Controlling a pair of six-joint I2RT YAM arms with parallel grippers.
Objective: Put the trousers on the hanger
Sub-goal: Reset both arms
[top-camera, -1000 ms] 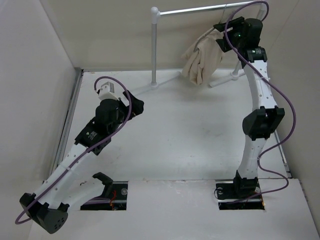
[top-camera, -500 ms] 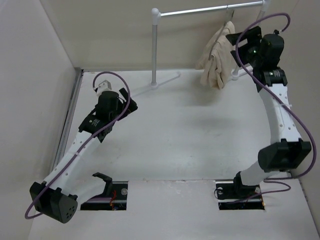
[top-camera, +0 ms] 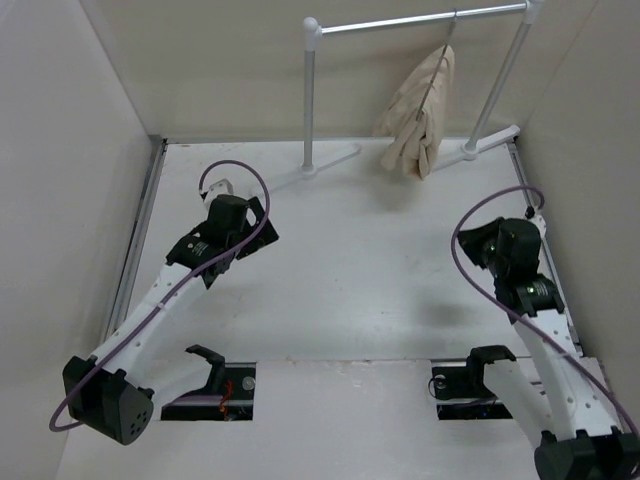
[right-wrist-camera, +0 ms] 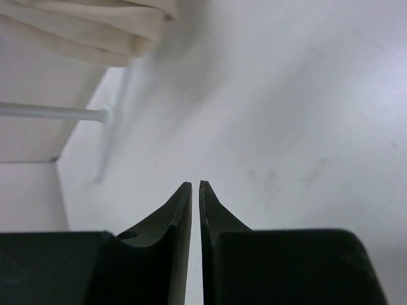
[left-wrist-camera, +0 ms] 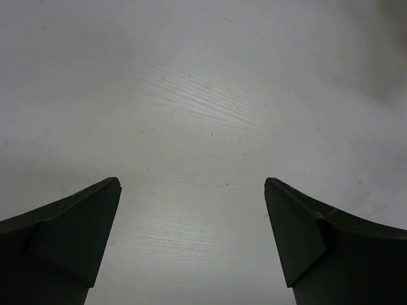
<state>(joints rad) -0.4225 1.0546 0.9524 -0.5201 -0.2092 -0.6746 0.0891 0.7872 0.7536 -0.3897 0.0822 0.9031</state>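
From above, the table [top-camera: 370, 260] is boxed by walls [top-camera: 60, 150] at 9, 12 and 3 o'clock, with broad open surface between the left arm [top-camera: 160, 300] at 8 o'clock and the right arm [top-camera: 535, 310] at 4 o'clock. At 1 o'clock the trousers [top-camera: 415, 125] hang folded over the hanger [top-camera: 440, 68], which is hooked on the white rack [top-camera: 400, 21]. Their long axis drops from the bar, slanting toward 7 o'clock, ends down. In the left wrist view, the left gripper [left-wrist-camera: 192, 184] has its fingers spread wide over plain tabletop. In the right wrist view, the right gripper [right-wrist-camera: 195, 184] has its fingers almost together on nothing, with the trousers at 11 o'clock and the rack's foot at 9.
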